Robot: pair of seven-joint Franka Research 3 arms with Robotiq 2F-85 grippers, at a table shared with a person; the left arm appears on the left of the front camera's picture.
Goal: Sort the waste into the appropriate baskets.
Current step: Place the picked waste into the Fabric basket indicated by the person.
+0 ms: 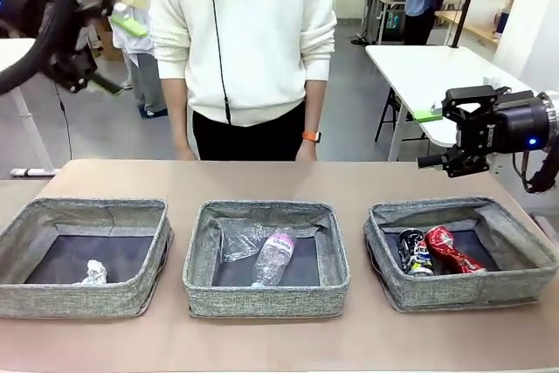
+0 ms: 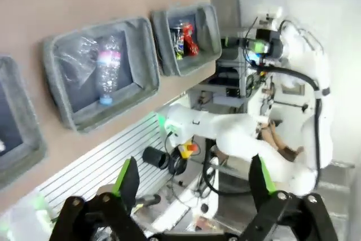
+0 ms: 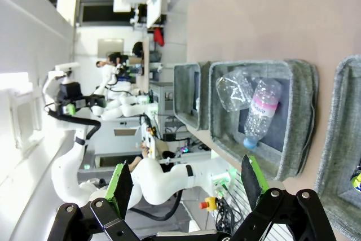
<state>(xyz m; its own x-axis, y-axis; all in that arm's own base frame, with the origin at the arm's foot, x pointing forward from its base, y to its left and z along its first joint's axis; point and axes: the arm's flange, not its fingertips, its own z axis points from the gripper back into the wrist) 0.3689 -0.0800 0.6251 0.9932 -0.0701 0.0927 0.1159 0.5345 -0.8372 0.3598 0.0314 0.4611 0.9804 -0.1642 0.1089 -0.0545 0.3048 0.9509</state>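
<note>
Three soft grey woven baskets, dark-lined, in a row. Left basket [image 1: 52, 299]: crumpled white paper ball [image 1: 93, 273]. Middle basket [image 1: 262, 299]: ribbed clear bottle [image 1: 272, 259] beside crinkled clear cup [image 1: 236, 238]. Right basket [image 1: 472, 290]: printed can [image 1: 415, 252] touching crushed red can [image 1: 450, 251]. Left gripper [image 1: 118, 54] and right gripper [image 1: 426, 137] raised, jaws wide, holding nothing.

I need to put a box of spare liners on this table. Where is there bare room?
The widest free patch is the tabletop between the person and the baskets' far rims. A narrower strip runs along the near edge, in front of the left basket, middle basket and right basket. The gaps between baskets are tight.
</note>
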